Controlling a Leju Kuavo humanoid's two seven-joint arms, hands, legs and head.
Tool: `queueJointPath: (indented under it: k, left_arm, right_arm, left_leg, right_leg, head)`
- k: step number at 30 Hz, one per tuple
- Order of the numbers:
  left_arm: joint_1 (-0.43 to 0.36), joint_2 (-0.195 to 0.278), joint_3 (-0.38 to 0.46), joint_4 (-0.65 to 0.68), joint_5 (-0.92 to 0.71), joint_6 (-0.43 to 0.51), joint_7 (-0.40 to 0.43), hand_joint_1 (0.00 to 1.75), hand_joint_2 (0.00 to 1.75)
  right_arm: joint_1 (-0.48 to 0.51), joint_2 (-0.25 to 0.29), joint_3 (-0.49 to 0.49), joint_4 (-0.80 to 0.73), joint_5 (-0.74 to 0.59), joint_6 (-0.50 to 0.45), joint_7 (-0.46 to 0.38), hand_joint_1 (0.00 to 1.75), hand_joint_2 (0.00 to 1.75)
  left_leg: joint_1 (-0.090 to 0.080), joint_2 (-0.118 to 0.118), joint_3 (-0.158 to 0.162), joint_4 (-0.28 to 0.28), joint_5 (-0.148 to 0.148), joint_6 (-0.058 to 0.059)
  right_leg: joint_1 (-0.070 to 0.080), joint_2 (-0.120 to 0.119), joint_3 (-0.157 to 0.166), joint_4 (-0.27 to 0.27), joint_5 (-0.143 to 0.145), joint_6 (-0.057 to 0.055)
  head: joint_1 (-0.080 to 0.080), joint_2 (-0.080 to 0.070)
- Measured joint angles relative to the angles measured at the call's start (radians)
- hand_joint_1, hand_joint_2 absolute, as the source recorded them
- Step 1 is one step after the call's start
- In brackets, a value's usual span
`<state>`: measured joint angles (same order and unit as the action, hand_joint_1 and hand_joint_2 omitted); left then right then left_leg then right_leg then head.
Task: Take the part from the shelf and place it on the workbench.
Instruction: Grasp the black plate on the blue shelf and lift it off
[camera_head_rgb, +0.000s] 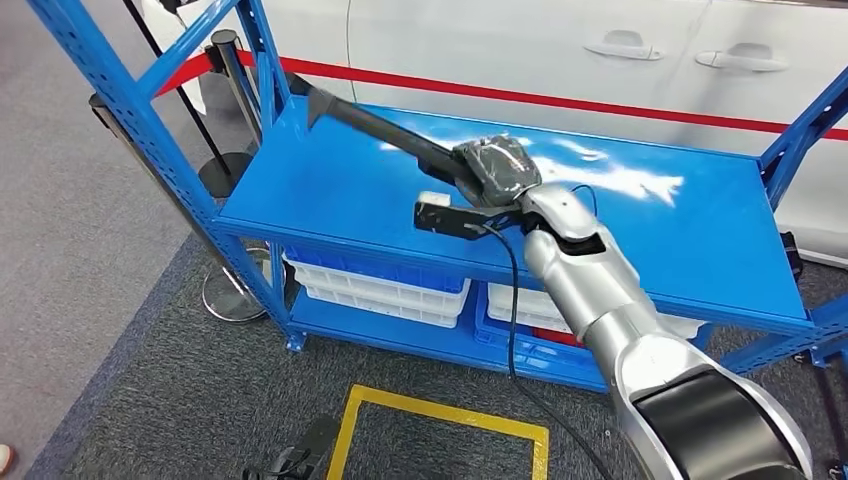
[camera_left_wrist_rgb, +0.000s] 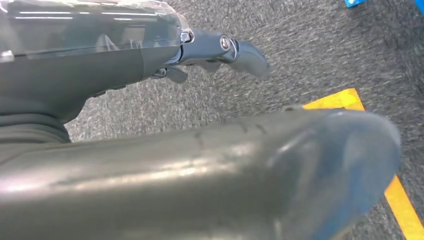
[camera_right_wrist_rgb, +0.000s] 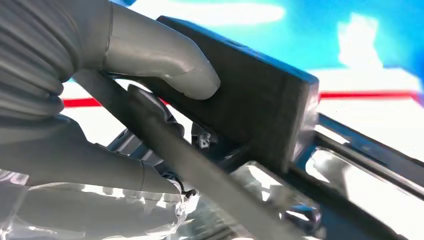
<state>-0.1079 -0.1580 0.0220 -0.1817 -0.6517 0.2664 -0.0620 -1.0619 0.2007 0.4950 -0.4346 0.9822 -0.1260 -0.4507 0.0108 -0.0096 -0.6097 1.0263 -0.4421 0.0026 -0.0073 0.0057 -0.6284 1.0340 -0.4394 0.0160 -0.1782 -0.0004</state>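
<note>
Lift step: right hand (camera_head_rgb: 497, 170) grips the long black part (camera_head_rgb: 375, 125) above the shelf (camera_head_rgb: 330, 180); left hand (camera_left_wrist_rgb: 220, 47) holds nothing, fingers open. Next, probably: carry it to the workbench.

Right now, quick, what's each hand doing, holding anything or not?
Left hand: hangs over the carpet, nothing in it; open.
Right hand: grips the long black part over the blue shelf.

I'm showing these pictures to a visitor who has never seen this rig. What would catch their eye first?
The bright blue shelf, with a white car behind it. Above its top deck the right hand grips a long black part. White bins sit on the lower level.
</note>
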Motion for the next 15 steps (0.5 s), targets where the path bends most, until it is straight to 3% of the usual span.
queueJointPath:
  k: [2,4,7,8,9,10,12,13,15]
  left_arm:
    - [0.0,0.0,0.008,0.0,0.0,-0.002,-0.007,0.0,0.0]
    - [-0.001,0.001,0.015,0.0,-0.001,-0.001,-0.014,0.0,0.0]
    - [-0.002,0.002,0.025,0.0,-0.001,0.004,-0.023,0.0,0.0]
    - [-0.001,0.002,0.029,0.0,-0.001,0.007,-0.026,0.0,0.0]
    - [-0.001,0.002,0.032,0.0,0.0,0.011,-0.029,0.0,0.0]
    - [-0.001,0.002,0.037,0.0,0.002,0.015,-0.032,0.0,0.0]
    - [-0.002,0.003,0.046,0.0,0.007,0.022,-0.038,0.0,0.0]
    - [-0.002,0.003,0.05,0.0,0.009,0.024,-0.041,0.0,0.44]
    - [-0.002,0.003,0.058,0.0,0.013,0.029,-0.051,0.0,1.31]
  right_arm:
    - [0.008,-0.003,-0.045,-0.091,-0.135,0.066,-0.05,1.75,1.75]
    - [0.026,-0.006,-0.08,-0.2,-0.27,0.137,-0.076,1.75,1.75]
    - [0.065,-0.015,-0.113,-0.348,-0.447,0.225,-0.09,1.75,1.75]
    - [0.084,-0.02,-0.119,-0.395,-0.507,0.253,-0.093,1.75,1.75]
    - [0.104,-0.026,-0.124,-0.445,-0.572,0.282,-0.093,1.75,1.75]
    - [0.124,-0.03,-0.126,-0.496,-0.637,0.309,-0.092,1.75,1.75]
    - [0.163,-0.039,-0.129,-0.595,-0.765,0.361,-0.088,1.75,1.75]
    - [0.183,-0.044,-0.129,-0.641,-0.818,0.381,-0.087,1.75,1.75]
    - [0.227,-0.057,-0.129,-0.726,-0.897,0.411,-0.085,1.75,1.75]
  left_leg:
    - [0.002,0.001,-0.001,-0.001,-0.003,-0.01]
    - [0.003,0.003,-0.017,0.037,-0.034,-0.02]
    - [0.004,0.005,-0.095,0.224,-0.126,-0.029]
    - [0.005,0.005,-0.117,0.274,-0.139,-0.03]
    - [0.005,0.005,-0.124,0.288,-0.133,-0.03]
    - [0.005,0.005,-0.111,0.259,-0.106,-0.028]
    - [0.004,0.005,-0.05,0.128,-0.034,-0.019]
    - [0.002,0.005,-0.024,0.07,-0.01,-0.015]
    - [-0.003,0.003,0.0,0.019,-0.006,-0.007]
  right_leg:
    - [0.0,-0.001,0.0,-0.007,0.001,-0.01]
    - [-0.005,-0.003,0.004,-0.014,0.003,-0.023]
    - [-0.004,-0.005,0.008,-0.015,0.001,-0.034]
    - [-0.003,-0.005,0.009,-0.014,0.0,-0.036]
    - [-0.002,-0.004,0.011,-0.012,-0.002,-0.036]
    - [-0.001,-0.002,0.013,-0.011,-0.005,-0.036]
    - [-0.001,0.001,0.02,-0.008,-0.012,-0.033]
    - [0.001,0.002,0.021,-0.006,-0.014,-0.03]
    - [0.003,0.003,0.017,-0.004,-0.015,-0.023]
  head:
    - [0.0,0.0]
    - [0.0,0.0]
    - [0.0,0.0]
    - [0.0,0.0]
    - [0.0,0.0]
    - [0.0,0.0]
    - [0.0,0.0]
    - [0.0,0.0]
    - [0.0,0.0]
